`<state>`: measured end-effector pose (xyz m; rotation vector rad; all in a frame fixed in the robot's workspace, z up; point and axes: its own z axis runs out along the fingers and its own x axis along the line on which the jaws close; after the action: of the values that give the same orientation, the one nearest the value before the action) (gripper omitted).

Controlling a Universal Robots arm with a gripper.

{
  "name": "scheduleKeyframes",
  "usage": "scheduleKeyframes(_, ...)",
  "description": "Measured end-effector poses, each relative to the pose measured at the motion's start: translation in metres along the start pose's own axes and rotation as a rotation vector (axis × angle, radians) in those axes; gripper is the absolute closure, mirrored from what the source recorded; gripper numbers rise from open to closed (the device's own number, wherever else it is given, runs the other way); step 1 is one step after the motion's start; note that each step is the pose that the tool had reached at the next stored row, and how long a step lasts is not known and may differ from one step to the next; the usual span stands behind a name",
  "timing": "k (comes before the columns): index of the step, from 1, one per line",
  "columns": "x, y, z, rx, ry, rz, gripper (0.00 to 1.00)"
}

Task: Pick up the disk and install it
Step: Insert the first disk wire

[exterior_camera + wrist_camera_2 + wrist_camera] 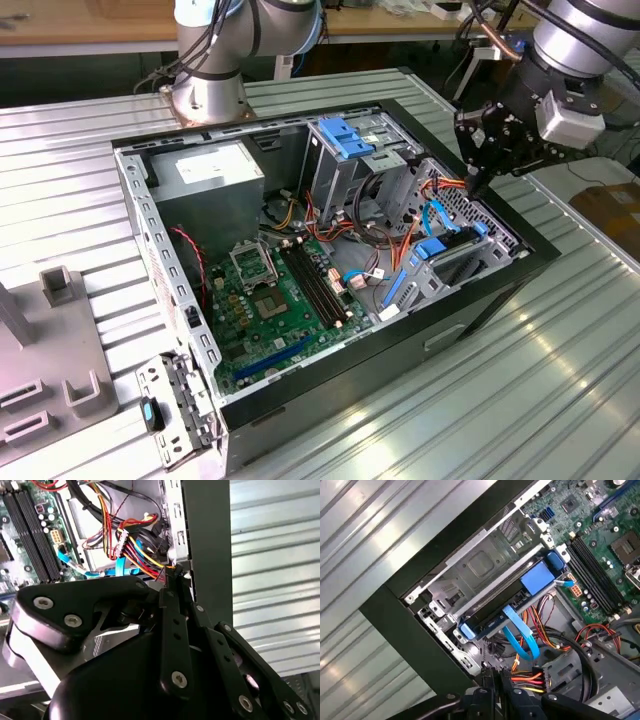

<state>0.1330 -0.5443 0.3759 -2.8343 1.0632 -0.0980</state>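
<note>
The disk (452, 262) is a dark slab with bright blue rails. It sits on edge in the drive bay at the open computer case's side, toward the exterior view's right. The first wrist view shows the disk (492, 621) lying in its metal slot, with blue tabs at both ends. My gripper (478, 186) hangs just above the case, over the bundle of orange, red and yellow wires beside the bay. Its fingertips (496, 679) are closed on some of these wires, next to a black cable plug (536, 676). In the second wrist view the gripper (172, 577) points at the same plug.
A thin blue cable (521, 641) loops between the disk and the wires. The tall grey drive cage with a blue latch (347, 140) stands behind, the motherboard (285, 300) lies in the case floor, and the power supply (205, 180) is at the back. A ribbed metal table (560, 360) surrounds the case.
</note>
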Motion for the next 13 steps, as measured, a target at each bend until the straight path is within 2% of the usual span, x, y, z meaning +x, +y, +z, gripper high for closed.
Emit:
scheduleKeyframes(2,0.0,0.0,0.0001,-0.0008,0.0051,0.04,0.83)
scheduleKeyframes(4,0.0,0.0,0.0002,-0.0024,0.0146,0.113,0.83)
scheduleKeyframes(5,0.0,0.0001,0.0003,-0.0028,0.0169,0.133,0.83)
scheduleKeyframes(9,-0.0005,0.0004,0.0002,-0.0028,0.0179,0.139,0.83)
scheduleKeyframes(13,-0.0007,0.0007,0.0006,-0.0052,0.0318,0.246,0.83)
